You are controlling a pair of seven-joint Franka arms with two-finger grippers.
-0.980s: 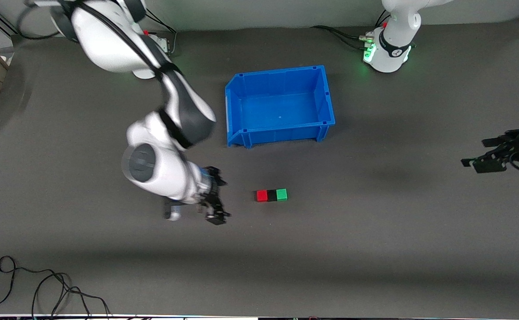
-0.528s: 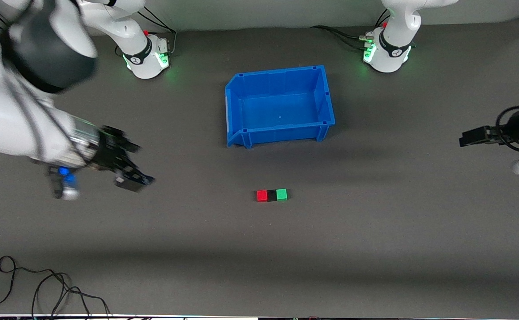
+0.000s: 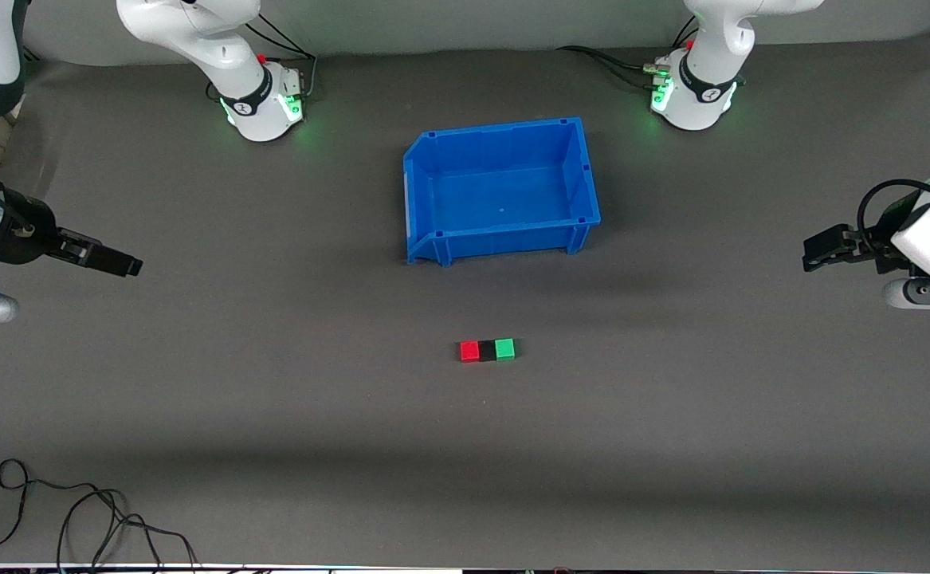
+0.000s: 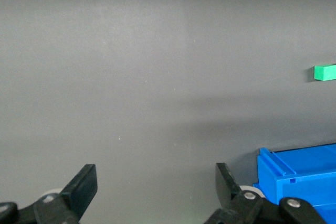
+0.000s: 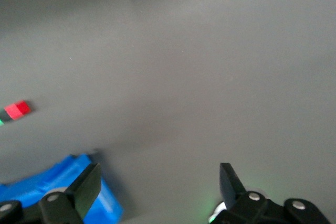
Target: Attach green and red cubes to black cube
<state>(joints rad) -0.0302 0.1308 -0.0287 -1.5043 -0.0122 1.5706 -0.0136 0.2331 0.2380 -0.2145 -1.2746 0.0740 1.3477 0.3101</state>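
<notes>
Already joined: red cube (image 3: 469, 351), black cube (image 3: 487, 351), green cube (image 3: 504, 349), axis three-to-nine; left pincer (image 4: 156, 190) and right pincer (image 5: 160, 188) wide, equally distant.

I count three cubes: one red cube (image 3: 469, 351), one black cube (image 3: 487, 351), one green cube (image 3: 504, 349). One blue bin (image 3: 501, 235). Two arms, so two grippers: left gripper (image 3: 822, 249) and right gripper (image 3: 118, 263).

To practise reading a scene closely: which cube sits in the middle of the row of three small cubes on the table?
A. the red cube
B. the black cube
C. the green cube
B: the small matte black cube lies between the bright red cube and the bright green cube.
</notes>
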